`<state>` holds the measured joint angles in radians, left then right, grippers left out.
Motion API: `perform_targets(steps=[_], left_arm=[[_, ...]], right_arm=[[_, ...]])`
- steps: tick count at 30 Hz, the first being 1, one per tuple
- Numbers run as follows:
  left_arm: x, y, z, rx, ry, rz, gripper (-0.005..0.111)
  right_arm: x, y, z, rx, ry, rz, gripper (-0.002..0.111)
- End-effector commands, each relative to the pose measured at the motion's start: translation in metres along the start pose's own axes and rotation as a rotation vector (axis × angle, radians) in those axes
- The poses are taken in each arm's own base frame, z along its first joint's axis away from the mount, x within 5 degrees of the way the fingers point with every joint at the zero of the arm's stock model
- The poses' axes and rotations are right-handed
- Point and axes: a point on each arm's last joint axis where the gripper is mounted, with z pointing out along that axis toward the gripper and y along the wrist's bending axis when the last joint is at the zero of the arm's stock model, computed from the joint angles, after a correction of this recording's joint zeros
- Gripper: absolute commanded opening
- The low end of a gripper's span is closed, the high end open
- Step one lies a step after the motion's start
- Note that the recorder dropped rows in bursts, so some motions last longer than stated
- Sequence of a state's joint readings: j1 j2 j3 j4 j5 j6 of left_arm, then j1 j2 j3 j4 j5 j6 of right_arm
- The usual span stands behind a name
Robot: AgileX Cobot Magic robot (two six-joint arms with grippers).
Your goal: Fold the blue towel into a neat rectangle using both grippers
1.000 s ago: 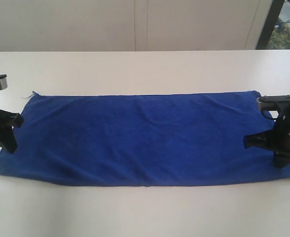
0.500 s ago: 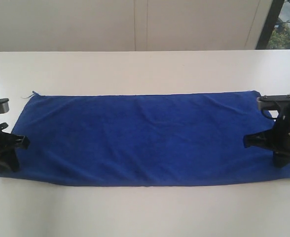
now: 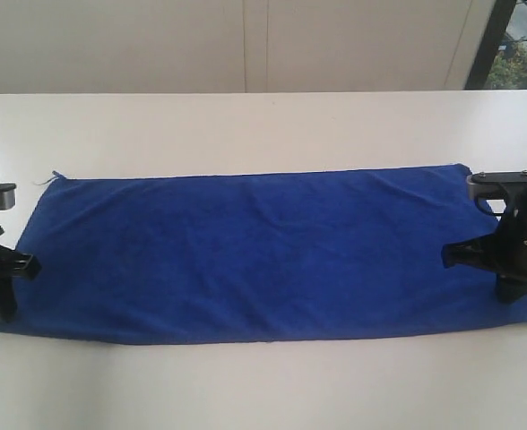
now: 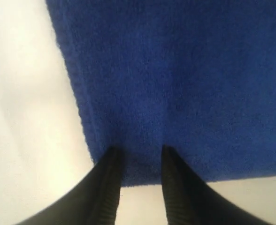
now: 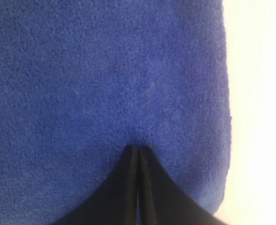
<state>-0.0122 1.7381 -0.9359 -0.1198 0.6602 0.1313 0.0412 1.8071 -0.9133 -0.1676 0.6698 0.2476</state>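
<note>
One blue towel (image 3: 263, 255) — two tools (image 4: 140, 151) (image 5: 138, 149)

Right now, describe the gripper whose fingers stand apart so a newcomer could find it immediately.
A long blue towel lies across the white table. At the towel's left end, near corner, sits the left gripper. Its fingers stand apart on the cloth, while those of the right gripper are pressed together.

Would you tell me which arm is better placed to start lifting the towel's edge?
Right. The right gripper is shut, seemingly pinching the blue towel near its edge; the left gripper has its jaws apart on the cloth, nothing gripped.
</note>
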Motion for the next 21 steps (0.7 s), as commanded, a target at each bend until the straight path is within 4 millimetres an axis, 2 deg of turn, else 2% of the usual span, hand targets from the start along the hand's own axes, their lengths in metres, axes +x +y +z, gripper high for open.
perform_targets(steps=[1, 6, 13, 17, 21], left_arm=[[-0.004, 0.0, -0.003, -0.006, -0.038, -0.002, 0.036], [-0.011, -0.003, -0.019, 0.006, -0.074, -0.002, 0.036], [-0.017, -0.007, -0.058, -0.011, -0.208, 0.019, 0.036], [-0.024, -0.007, -0.069, -0.027, -0.304, 0.0, 0.035], [-0.028, -0.007, -0.071, -0.033, -0.337, -0.009, 0.026]], right_arm=[[0.001, 0.0, 0.004, -0.007, 0.01, 0.011, 0.0], [0.001, -0.002, -0.016, -0.014, -0.049, 0.019, 0.0], [0.002, -0.006, -0.052, -0.03, -0.174, 0.031, 0.0], [0.0, -0.005, -0.057, -0.04, -0.205, 0.038, 0.0], [-0.005, -0.004, -0.061, -0.058, -0.236, 0.046, 0.0]])
